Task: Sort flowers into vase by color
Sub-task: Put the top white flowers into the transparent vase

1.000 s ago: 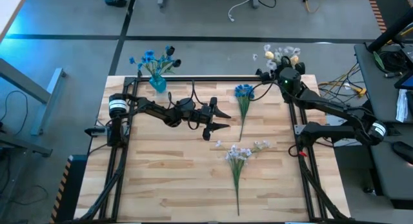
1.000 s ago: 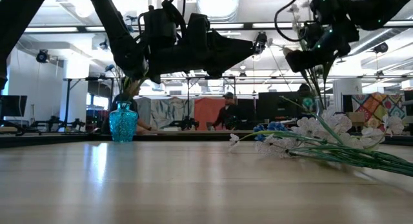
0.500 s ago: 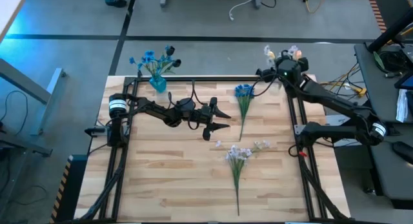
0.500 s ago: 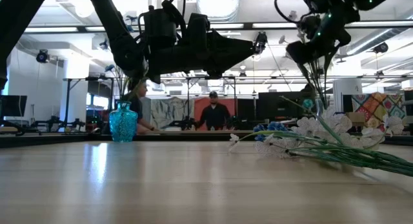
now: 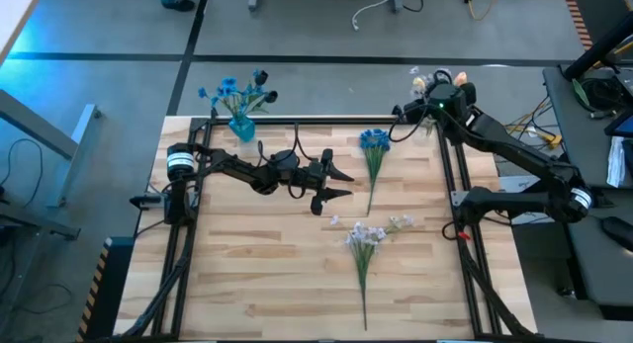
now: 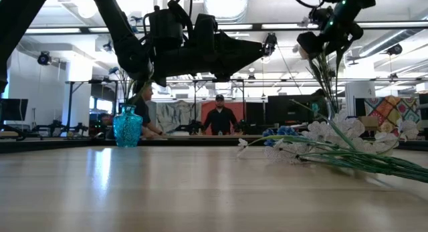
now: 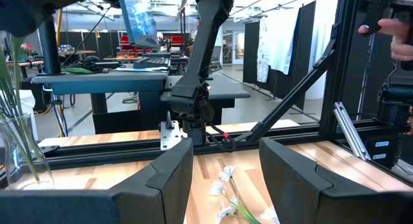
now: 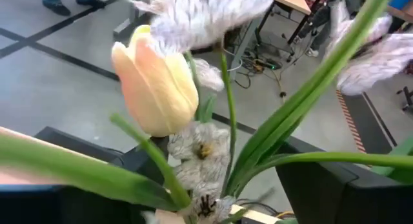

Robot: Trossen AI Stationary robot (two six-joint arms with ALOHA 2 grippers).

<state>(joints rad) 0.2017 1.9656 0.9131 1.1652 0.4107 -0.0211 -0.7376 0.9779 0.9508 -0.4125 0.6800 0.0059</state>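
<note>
High view: the left end effector (image 5: 334, 185) hovered over the middle of the light wooden slatted worktop (image 5: 247, 274), fingers parted, holding nothing. The right end effector (image 5: 442, 89) was at the far right corner, among peach and pale blossoms (image 5: 422, 83); whether it gripped them could not be told. A translucent blue glass vase (image 5: 241, 128) with blue flowers (image 5: 233, 91) stood at the far left edge. A loose blue-blossomed sprig (image 5: 373, 150) lay right of centre, and a white-lilac sprig (image 5: 364, 244) lay nearer.

Low view: the blue vase (image 6: 127, 127) stood far left; the loose sprigs (image 6: 328, 148) lay at right.

Left wrist view: the dark fingers (image 7: 164, 179) stood apart and empty, above pale blossoms (image 7: 227, 197).

Right wrist view: a peach-yellow tulip bud (image 8: 155, 82) and green leaves (image 8: 303, 108) filled the picture.
</note>
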